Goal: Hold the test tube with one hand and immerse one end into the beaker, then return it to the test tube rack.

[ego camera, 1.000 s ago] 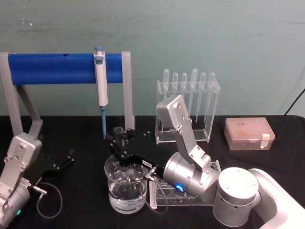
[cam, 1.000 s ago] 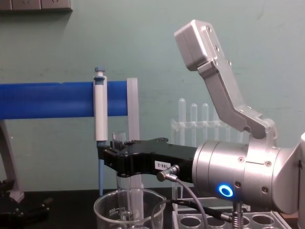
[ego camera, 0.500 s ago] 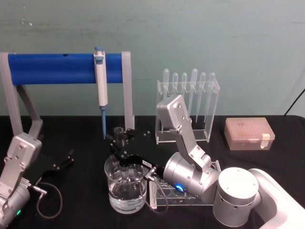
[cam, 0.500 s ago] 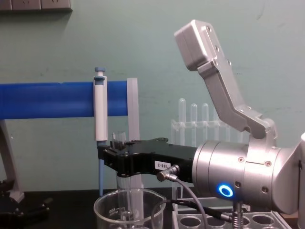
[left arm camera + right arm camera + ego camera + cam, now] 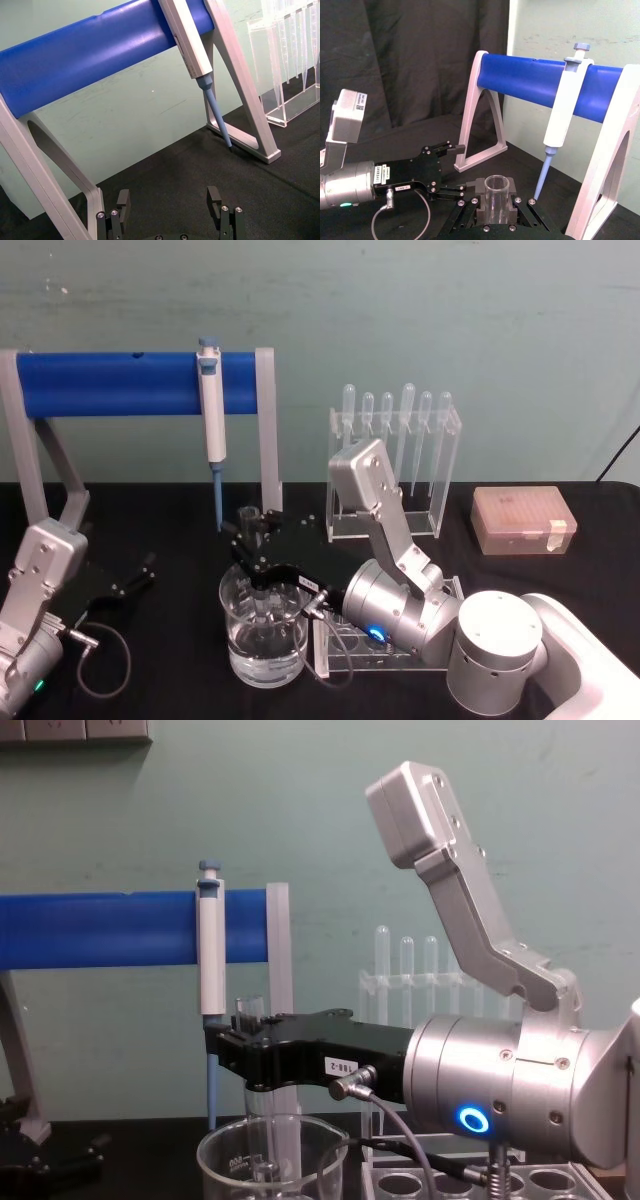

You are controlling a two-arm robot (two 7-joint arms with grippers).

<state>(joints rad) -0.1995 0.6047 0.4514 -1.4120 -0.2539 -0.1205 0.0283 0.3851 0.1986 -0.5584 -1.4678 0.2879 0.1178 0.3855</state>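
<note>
Right pincer (image 5: 255,543), seen from the head, is clamped on the test tube (image 5: 249,518) just under its rim. It holds the tube upright over the beaker (image 5: 265,640), beside the rack (image 5: 335,660). The left pincer (image 5: 135,575) lies parked low at the left of the surface (image 5: 180,520), and its own wrist view shows the jaws apart. From the right wrist, the tube's open rim sits between the pads. From the chest, the tube's lower end hangs inside the beaker. Thin glass is likely light, stiff, slick and breakable, so a gentle, firm hold near the top suits it.

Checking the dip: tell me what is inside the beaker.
The lower end of the test tube hangs inside the beaker, held by the right gripper. It is hard to see whether its tip touches the bottom.
</note>
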